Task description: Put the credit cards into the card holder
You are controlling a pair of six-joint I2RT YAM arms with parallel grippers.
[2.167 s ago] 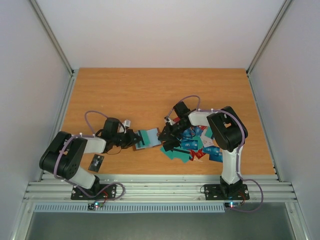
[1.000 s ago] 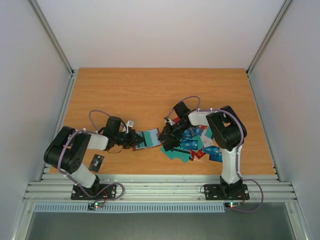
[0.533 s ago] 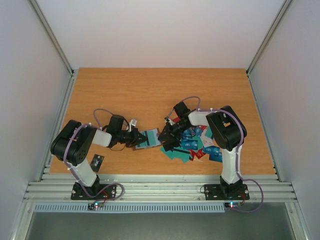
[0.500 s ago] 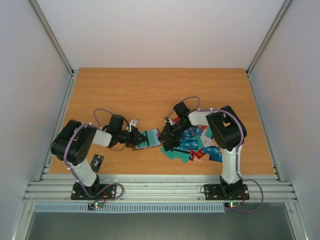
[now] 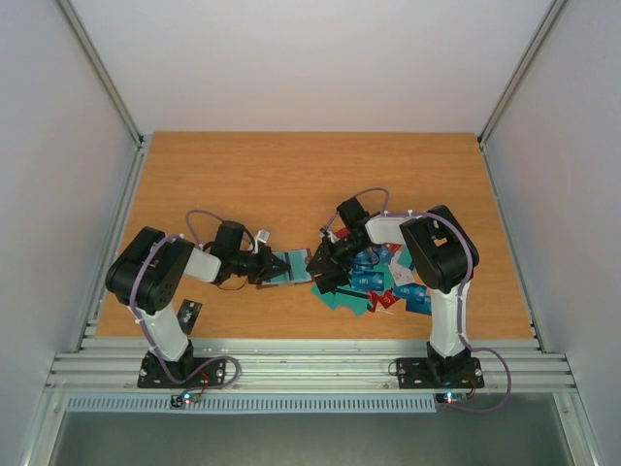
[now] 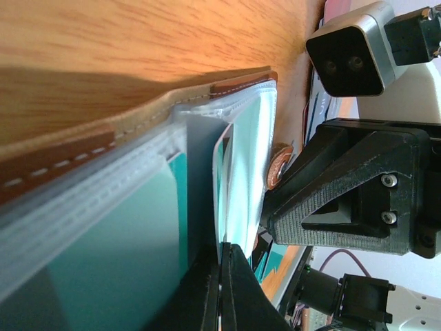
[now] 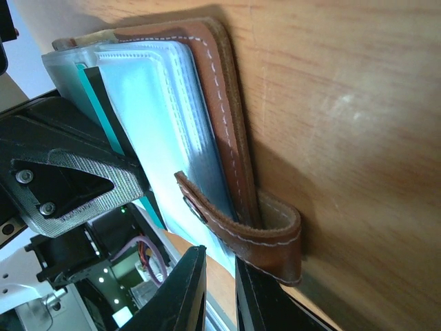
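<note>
Left elbow (image 5: 146,279) shifted; left fingers (image 6: 220,276) pinch teal card (image 6: 222,165) in card holder (image 6: 69,155); right fingers (image 5: 322,270) clamp holder.

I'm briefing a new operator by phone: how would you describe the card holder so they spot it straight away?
Start from the wooden table and go to the middle of its near half. There the card holder lies open, just left of the heap of credit cards. Unlike those loose cards, it is brown stitched leather with clear plastic sleeves and a strap.

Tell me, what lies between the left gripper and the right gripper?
The open card holder, with teal cards inside; the top view shows it.
</note>
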